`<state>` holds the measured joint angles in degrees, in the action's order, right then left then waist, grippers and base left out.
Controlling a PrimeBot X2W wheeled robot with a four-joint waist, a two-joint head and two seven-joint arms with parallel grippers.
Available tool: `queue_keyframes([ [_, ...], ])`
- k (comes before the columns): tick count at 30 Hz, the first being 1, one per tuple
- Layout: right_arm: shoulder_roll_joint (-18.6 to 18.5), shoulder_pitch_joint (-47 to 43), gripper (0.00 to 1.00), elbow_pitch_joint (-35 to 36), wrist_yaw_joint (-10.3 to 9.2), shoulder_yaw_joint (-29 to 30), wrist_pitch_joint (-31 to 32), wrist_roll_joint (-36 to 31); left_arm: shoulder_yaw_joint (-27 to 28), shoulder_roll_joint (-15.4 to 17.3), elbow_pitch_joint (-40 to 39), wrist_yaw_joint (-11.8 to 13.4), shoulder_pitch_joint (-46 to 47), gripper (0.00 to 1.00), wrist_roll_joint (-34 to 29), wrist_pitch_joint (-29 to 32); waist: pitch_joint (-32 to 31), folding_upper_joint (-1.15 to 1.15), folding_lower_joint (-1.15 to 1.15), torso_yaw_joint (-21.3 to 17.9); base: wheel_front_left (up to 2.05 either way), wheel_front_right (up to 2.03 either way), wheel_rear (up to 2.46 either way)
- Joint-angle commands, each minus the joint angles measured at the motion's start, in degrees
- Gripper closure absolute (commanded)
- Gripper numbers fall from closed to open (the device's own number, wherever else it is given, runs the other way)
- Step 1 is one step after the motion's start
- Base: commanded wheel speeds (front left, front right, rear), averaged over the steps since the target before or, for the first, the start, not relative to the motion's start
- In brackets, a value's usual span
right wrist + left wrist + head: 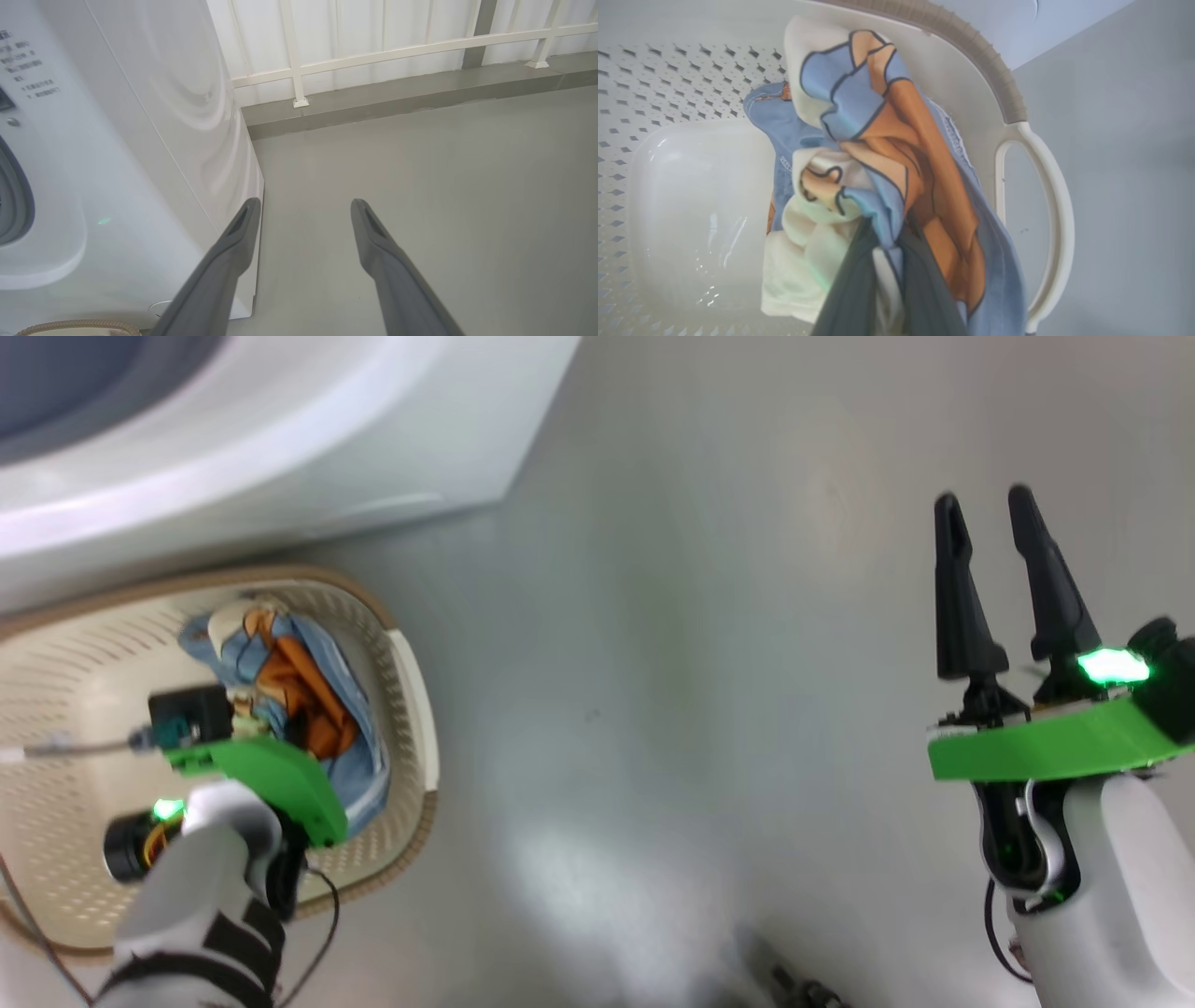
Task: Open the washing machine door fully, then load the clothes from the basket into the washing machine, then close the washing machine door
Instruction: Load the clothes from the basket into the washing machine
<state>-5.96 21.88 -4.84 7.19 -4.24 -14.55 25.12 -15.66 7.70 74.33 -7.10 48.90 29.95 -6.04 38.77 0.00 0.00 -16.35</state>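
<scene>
The cream basket (411,700) stands on the floor in front of the white washing machine (280,429), whose blue-grey gasket (75,383) shows at the top left. The clothes (308,700), light blue with orange and cream patches, lie bunched against the basket's right wall. My left gripper (887,242) reaches down inside the basket (1036,186) and is shut on a fold of the clothes (887,140). My right gripper (985,509) hovers open over bare floor, far right of the basket. In the right wrist view the right gripper (304,205) holds nothing, beside the washing machine (117,163). The door is out of view.
Grey floor (700,663) spreads between the basket and my right arm. A white railing (373,51) on a low kerb (397,100) runs behind the machine. A small dark object (803,989) sits at the bottom edge of the head view.
</scene>
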Motion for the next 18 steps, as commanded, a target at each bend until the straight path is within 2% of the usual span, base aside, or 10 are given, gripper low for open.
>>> queue_keyframes([
  [1,-1.15,-3.22,0.0,0.72,0.3,-0.63,-0.45,-0.35,0.83,0.64,-0.62,-0.32,-3.3,1.0,1.03,-2.71,-7.21,0.0,0.0,3.63,0.0,0.0,0.0],
  [10,-2.49,-7.81,0.0,-0.41,0.3,-0.17,-0.45,-1.17,-2.01,-0.04,-4.78,-0.37,-10.46,1.0,4.74,-7.42,-15.9,0.0,0.0,6.68,0.0,0.0,0.0],
  [15,-3.26,-10.88,0.0,-1.06,0.3,0.32,-0.45,-1.77,-3.97,0.85,-8.28,-0.37,-13.8,1.0,5.71,-8.77,-20.32,0.0,0.0,8.45,0.0,0.0,0.0],
  [18,-3.57,-12.66,0.0,-1.3,0.3,0.62,-0.45,-2.03,-3.24,2.32,-12.4,-0.38,-15.58,1.0,5.56,-8.92,-22.56,0.0,0.0,9.36,0.0,0.0,0.0],
])
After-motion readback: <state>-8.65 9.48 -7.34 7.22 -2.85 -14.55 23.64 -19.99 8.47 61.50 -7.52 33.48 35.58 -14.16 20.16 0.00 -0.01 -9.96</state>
